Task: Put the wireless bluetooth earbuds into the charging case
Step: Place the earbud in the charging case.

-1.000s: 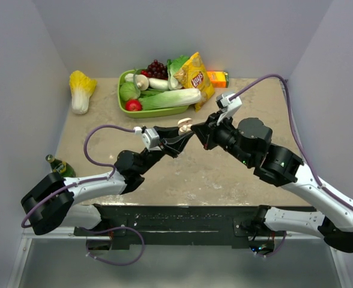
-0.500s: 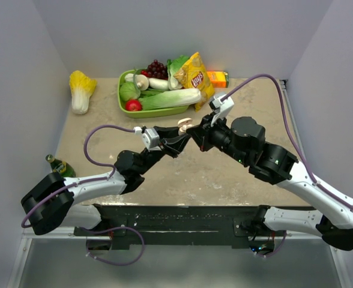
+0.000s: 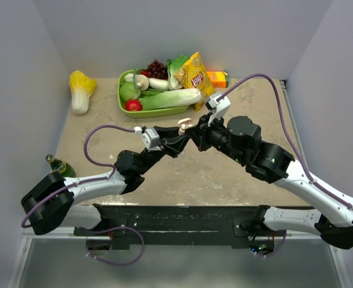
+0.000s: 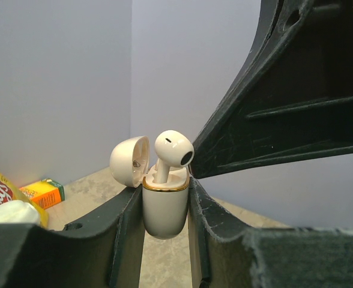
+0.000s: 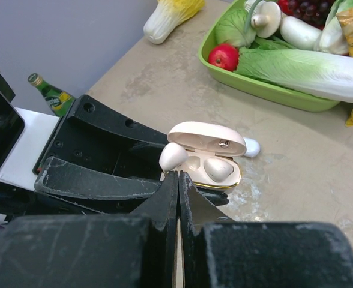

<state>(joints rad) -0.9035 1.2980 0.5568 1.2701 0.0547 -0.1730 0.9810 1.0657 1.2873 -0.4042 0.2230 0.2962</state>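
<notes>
My left gripper [image 4: 165, 211] is shut on the charging case [image 4: 164, 207], a small white pebble held upright above the table with its lid [image 4: 128, 161] swung open. One white earbud [image 4: 173, 149] stands half out of the case, stem down in its slot. A second earbud [image 5: 217, 169] lies seated in the other slot. My right gripper [image 5: 178, 175] is shut with nothing between its fingers, and its tips sit right against the raised earbud [image 5: 173, 157]. From above, both grippers meet at the case [image 3: 184, 126] over mid-table.
A green tray [image 3: 154, 112] of vegetables, a chips bag [image 3: 194, 78] and an orange box [image 3: 218, 78] stand at the back. A cabbage [image 3: 80, 90] lies back left, a green bottle [image 3: 59, 165] near left. A small white thing [image 5: 251, 147] lies on the table beyond the case.
My right arm has shifted left, bringing its shut tips closer to the raised earbud. The left arm and the case have stayed put.
</notes>
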